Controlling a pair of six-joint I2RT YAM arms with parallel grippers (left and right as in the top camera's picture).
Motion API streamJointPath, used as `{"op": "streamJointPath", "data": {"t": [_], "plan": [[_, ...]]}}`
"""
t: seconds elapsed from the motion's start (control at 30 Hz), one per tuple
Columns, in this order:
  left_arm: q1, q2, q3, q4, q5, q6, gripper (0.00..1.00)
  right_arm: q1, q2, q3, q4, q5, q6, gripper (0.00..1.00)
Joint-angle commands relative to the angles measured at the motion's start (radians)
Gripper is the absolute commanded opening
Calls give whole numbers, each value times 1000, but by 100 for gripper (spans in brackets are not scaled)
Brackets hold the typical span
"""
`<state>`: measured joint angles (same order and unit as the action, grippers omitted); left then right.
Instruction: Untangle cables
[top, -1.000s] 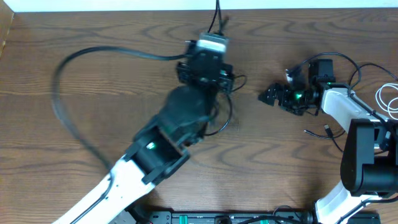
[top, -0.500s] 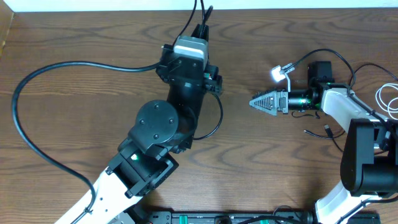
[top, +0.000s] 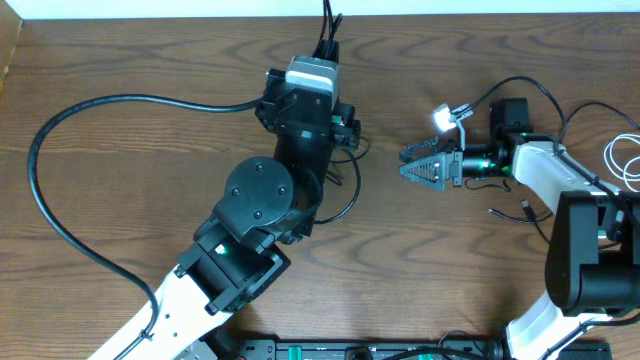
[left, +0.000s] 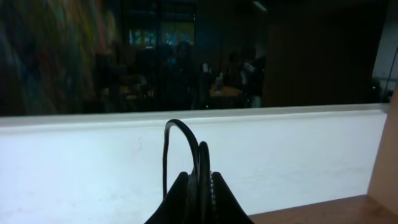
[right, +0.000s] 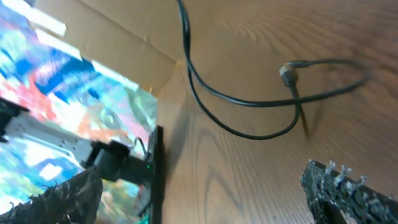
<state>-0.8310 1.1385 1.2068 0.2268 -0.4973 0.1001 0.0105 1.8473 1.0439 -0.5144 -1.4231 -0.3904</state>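
The black cable (left: 203, 163) is pinched in the closed left gripper (left: 199, 179), extended to the table's (top: 150, 60) far edge; the right gripper (top: 408, 165) is held spread, pointed left, white cable (top: 625, 160) coiled behind it.

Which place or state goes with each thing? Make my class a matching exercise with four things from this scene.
Things:
1 left gripper
2 right gripper
3 white cable
4 table

Places or states:
A wide open, holding nothing
B brown wood
C at the far right of the table
D shut on black cable

Pairs: 1-D, 2-A, 3-C, 4-B
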Motion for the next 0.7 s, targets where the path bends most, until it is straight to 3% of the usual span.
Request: {"op": "streamJointPath", "data": {"t": [0.0,0.33,0.5,0.67], "plan": [[4,2,13,-3,-12,-90,7,50,12,-5,0,10,-88,99],[-40,-28,13,-35,-12,-161,7,76,-24,-4,-13,11,-128,99],[-79,-70,13,-88,-8,-290,7,69,-106,-4,-110,41,-261,99],[-134,-76,13,-122,-1,-339,8,82,-146,-5,-130,107,-277,99]]}}
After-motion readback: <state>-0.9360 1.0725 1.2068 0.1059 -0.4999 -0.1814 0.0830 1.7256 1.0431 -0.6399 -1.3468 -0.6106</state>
